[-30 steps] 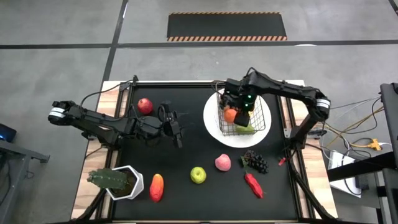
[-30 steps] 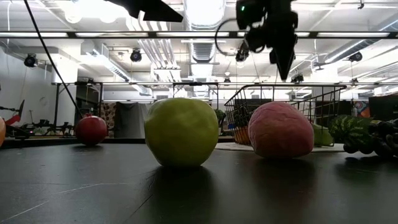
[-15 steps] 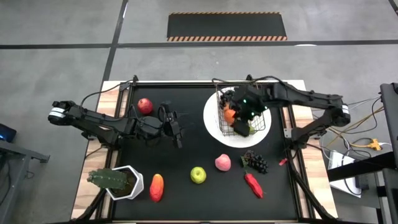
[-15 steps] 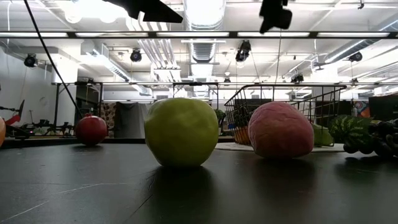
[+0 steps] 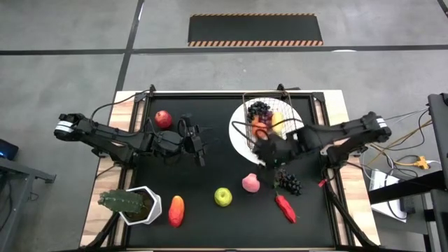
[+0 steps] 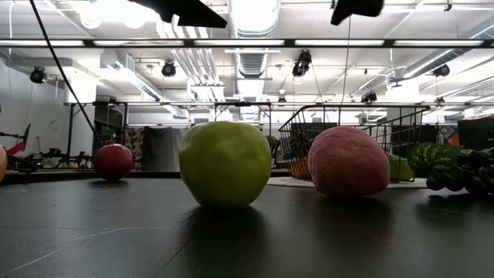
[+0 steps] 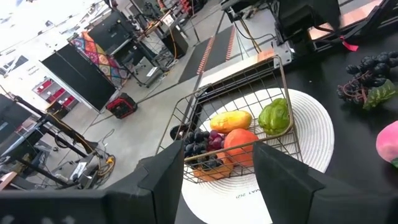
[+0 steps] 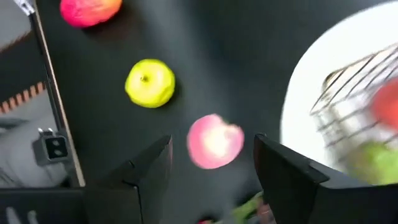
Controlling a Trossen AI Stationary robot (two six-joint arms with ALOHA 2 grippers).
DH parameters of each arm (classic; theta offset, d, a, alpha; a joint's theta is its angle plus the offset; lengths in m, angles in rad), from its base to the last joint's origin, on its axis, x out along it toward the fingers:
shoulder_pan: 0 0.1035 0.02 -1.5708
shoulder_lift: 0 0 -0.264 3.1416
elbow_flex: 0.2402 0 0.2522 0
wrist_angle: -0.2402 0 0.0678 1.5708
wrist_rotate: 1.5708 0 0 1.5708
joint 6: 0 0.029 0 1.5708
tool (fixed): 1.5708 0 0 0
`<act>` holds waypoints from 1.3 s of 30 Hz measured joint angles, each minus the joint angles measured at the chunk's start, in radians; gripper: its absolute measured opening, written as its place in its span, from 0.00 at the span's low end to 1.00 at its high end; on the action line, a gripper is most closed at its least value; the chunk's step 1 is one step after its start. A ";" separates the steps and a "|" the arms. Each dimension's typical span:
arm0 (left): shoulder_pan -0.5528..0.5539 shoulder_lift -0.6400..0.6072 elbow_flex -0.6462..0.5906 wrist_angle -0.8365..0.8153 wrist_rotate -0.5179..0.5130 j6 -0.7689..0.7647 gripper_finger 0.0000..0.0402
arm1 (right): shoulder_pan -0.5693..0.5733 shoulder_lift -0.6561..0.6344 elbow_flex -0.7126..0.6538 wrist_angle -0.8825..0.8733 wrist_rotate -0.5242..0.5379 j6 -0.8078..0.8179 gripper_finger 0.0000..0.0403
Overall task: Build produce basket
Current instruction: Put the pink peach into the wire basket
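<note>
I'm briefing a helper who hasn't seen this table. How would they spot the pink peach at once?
Start at the round white plate carrying the square wire-mesh basket. Just off the plate's near rim, on the black tabletop, lies the pink toy peach. The round green apple lies to one side, the dark grape bunch to the other; only the peach is pink.

No readable text or labels except small print on the white plate

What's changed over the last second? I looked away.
The right gripper has left the basket and swung down toward the near edge of the plate, fingers open and empty, heading toward the peach. The basket's fruit is now uncovered. The left gripper and all the loose produce stayed put.
</note>
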 joint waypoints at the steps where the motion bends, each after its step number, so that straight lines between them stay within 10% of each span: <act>1: 0.000 0.000 0.000 0.000 0.000 0.000 0.43 | 0.016 0.012 0.000 0.000 0.000 0.053 0.53; 15: 0.000 0.000 0.000 0.000 0.000 0.000 0.43 | 0.105 0.279 -0.001 -0.073 0.007 0.417 0.83; 39: -0.001 0.000 -0.002 0.000 0.000 -0.025 0.43 | 0.099 0.481 0.000 -0.006 0.063 0.312 0.81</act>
